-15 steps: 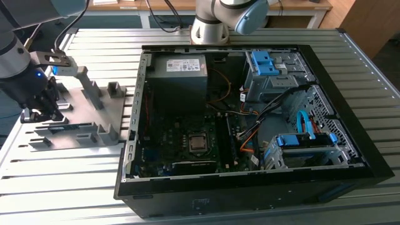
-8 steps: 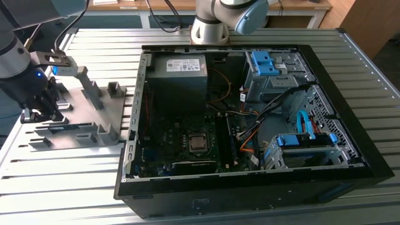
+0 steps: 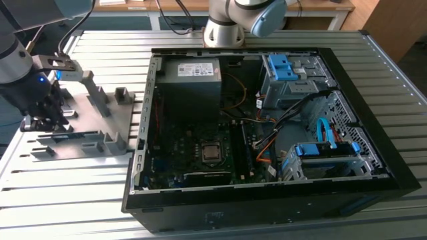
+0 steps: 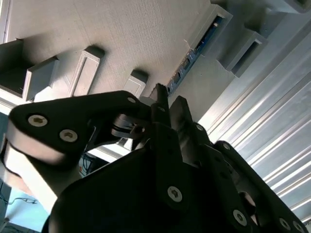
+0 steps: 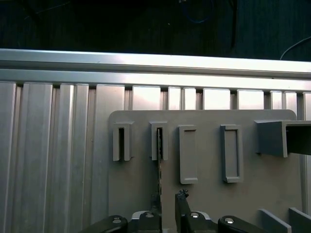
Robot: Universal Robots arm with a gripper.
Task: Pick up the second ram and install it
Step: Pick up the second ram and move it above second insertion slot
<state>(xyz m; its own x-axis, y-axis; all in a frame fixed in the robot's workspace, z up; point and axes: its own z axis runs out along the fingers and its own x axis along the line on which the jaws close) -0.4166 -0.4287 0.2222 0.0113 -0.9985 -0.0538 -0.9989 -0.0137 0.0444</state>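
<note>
The second ram (image 5: 159, 162) stands on edge in a slot of the grey tray (image 5: 209, 199), seen as a thin dark line that runs toward my gripper (image 5: 168, 198). In the second wrist view its blue-green board (image 4: 197, 51) leads in between my black fingertips (image 4: 161, 97). The fingers stand apart on either side of the stick's near end, with one close to it and a gap on the other side. In the exterior view my gripper (image 3: 41, 122) hangs low over the tray (image 3: 93, 117) at the exterior view's left.
An open computer case (image 3: 373, 150) lies in the middle of the slatted aluminium table (image 3: 400, 75), with its motherboard (image 3: 200, 150) exposed. The arm's base (image 3: 223, 27) stands behind the case. Raised slot blocks (image 5: 187, 153) line the tray beside the stick.
</note>
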